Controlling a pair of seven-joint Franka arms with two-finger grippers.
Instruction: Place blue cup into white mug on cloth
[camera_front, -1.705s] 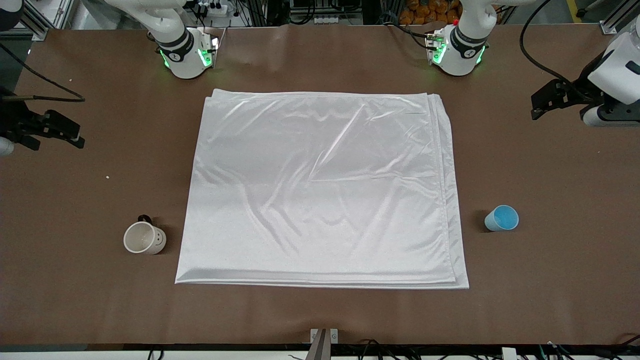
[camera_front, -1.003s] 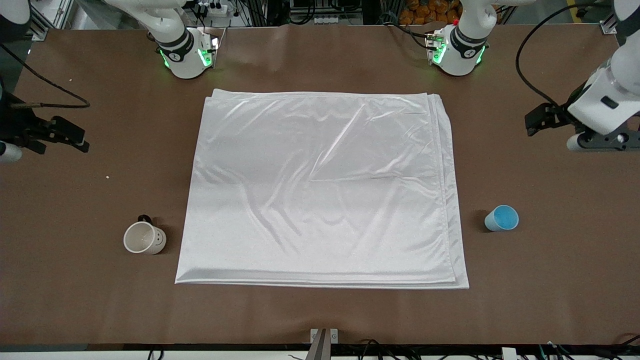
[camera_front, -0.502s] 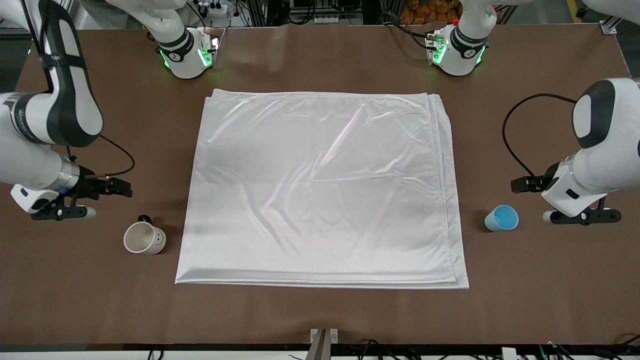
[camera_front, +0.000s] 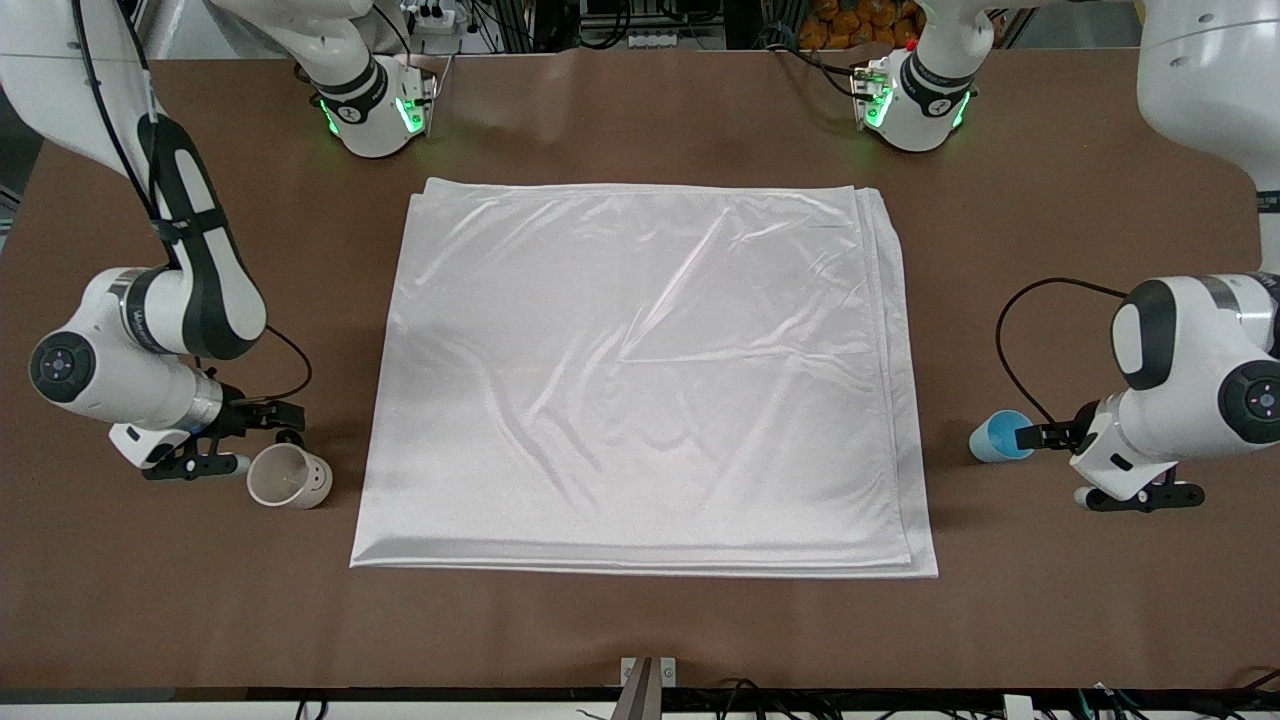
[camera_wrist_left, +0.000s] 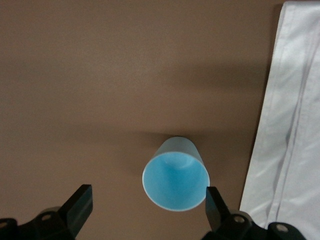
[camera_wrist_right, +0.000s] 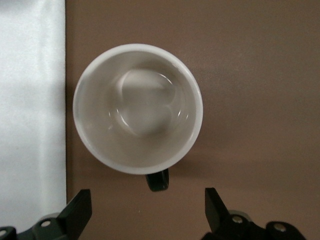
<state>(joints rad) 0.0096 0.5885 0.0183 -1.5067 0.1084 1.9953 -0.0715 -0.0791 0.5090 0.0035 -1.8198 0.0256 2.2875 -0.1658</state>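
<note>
The white mug (camera_front: 289, 476) stands upright on the brown table beside the cloth (camera_front: 640, 380), toward the right arm's end. In the right wrist view the mug (camera_wrist_right: 137, 107) is empty, its black handle (camera_wrist_right: 157, 180) pointing at my open right gripper (camera_wrist_right: 147, 212), which hangs just above the handle side (camera_front: 272, 420). The blue cup (camera_front: 1000, 437) stands upright on the table beside the cloth's other edge. My left gripper (camera_front: 1042, 437) is open and still well above it. In the left wrist view the cup (camera_wrist_left: 176, 181) shows partly between the fingers of the left gripper (camera_wrist_left: 147, 209), untouched.
The cloth's layered edge shows in the left wrist view (camera_wrist_left: 287, 150) and its edge in the right wrist view (camera_wrist_right: 30, 100). The two arm bases (camera_front: 370, 110) (camera_front: 915, 105) stand at the table's back edge. A small metal bracket (camera_front: 647, 672) sits at the front edge.
Both arms have swung in from the table's ends and come down: the right gripper onto the mug's handle side, the left gripper toward the blue cup. Neither cup has moved.
</note>
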